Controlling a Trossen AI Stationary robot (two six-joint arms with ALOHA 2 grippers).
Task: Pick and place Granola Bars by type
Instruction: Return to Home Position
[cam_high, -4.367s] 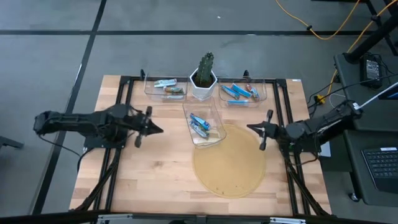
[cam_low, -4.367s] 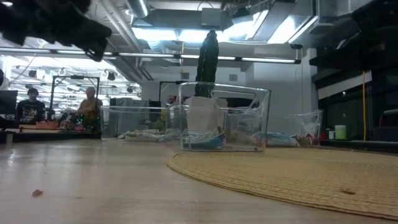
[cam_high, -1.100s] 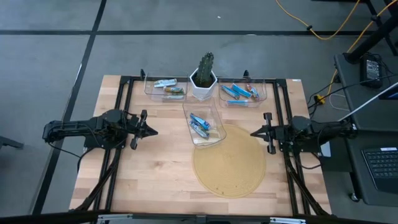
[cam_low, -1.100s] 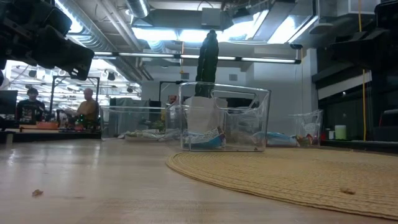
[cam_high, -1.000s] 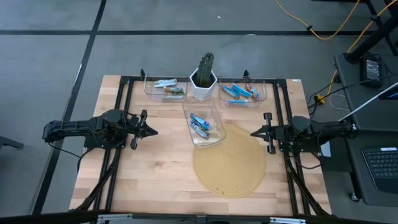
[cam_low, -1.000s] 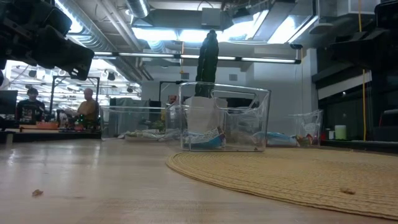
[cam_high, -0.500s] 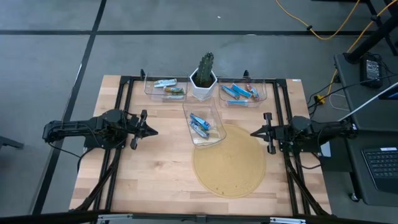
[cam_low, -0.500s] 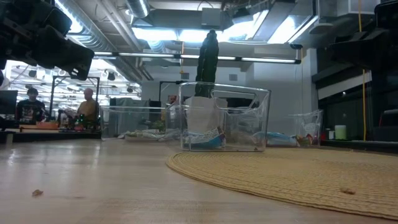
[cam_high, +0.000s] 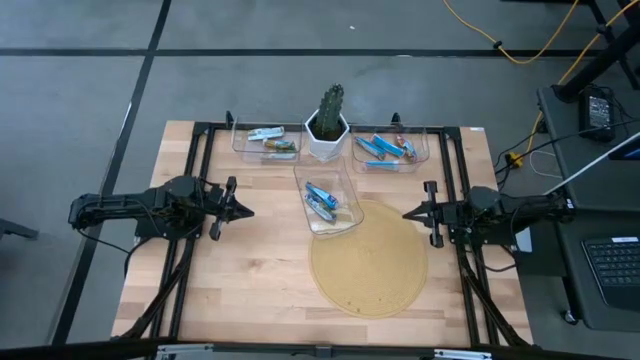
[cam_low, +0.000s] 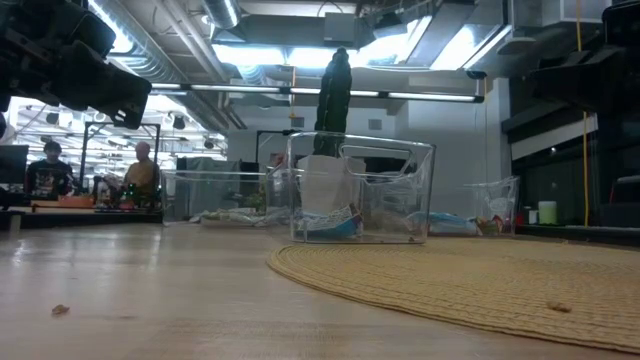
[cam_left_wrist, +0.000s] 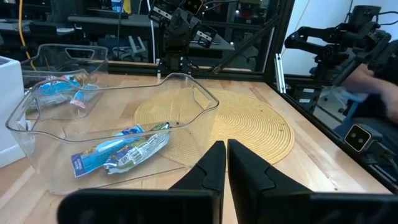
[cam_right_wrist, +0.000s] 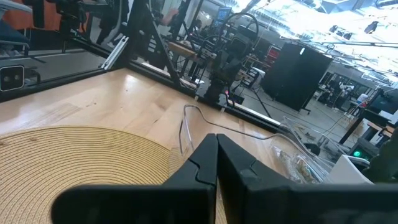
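Granola Bars (cam_high: 320, 198) all lie inside three clear bins; none lies loose on the table (cam_high: 240, 290). The middle bin (cam_high: 342, 178), its near edge overlapping the one round woven mat (cam_high: 370, 270), holds what look like two or three blue-wrapped bars. Their long axes slant from far left to near right. The far-left bin (cam_high: 243, 146) shows at least three, one green-brown and the others pale. The far-right bin (cam_high: 422, 146) shows about four, mostly blue with red-orange marks; exact counts are hard to tell. One potted cactus (cam_high: 330, 103) stands between the far bins. The middle bin lies between the two grippers, slightly farther back and about equally near each. The left gripper (cam_high: 243, 210) hovers over the table's left part, the right gripper (cam_high: 408, 212) at the mat's right edge. Each points inward with its fingers pressed together, holding nothing. Sorting looks finished, so I judge only retreat remains.
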